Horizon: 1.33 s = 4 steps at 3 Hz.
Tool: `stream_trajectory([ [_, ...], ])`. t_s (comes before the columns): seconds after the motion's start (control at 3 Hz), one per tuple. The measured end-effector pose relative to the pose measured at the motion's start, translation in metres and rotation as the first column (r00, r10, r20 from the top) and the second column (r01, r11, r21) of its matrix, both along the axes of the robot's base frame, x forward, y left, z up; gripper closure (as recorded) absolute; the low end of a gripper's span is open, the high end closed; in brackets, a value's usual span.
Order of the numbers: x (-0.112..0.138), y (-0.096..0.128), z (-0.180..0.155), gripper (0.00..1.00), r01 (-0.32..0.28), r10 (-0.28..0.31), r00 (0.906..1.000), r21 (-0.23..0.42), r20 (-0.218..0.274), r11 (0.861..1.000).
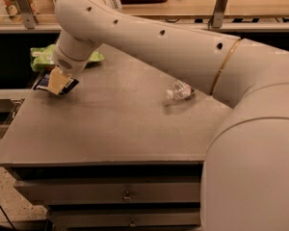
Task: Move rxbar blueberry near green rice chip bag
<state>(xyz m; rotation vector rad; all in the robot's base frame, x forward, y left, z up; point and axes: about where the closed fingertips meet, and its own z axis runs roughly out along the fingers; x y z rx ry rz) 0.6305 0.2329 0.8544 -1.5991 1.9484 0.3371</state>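
The arm (159,37) reaches from the right foreground across the table (111,129) to its far left corner, the wrist bent steeply downward; the gripper (59,82) hangs low at the table's left edge, clamped on the rxbar blueberry (44,82), which sits tilted in its tip; the green rice chip bag (42,57) lies just behind the gripper; a water bottle (179,90) lies well off to its right.

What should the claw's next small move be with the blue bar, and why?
Probably lower the bar onto the table and open. The claw holds the rxbar blueberry at the table's left side, just in front of the green rice chip bag, so it already looks near. The water bottle lies well away.
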Motion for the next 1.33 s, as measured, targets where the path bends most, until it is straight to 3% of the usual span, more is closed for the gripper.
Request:
stream_trajectory([
  [0.33, 0.027, -0.018, -0.005, 1.00, 0.045, -0.044, 0.9981, 0.029, -0.043, 0.999],
  [0.67, 0.047, -0.027, -0.010, 0.84, 0.078, -0.074, 0.9939, 0.049, -0.082, 0.996],
  [1.33, 0.062, -0.035, -0.017, 0.38, 0.101, -0.094, 0.9886, 0.055, -0.118, 0.993],
])
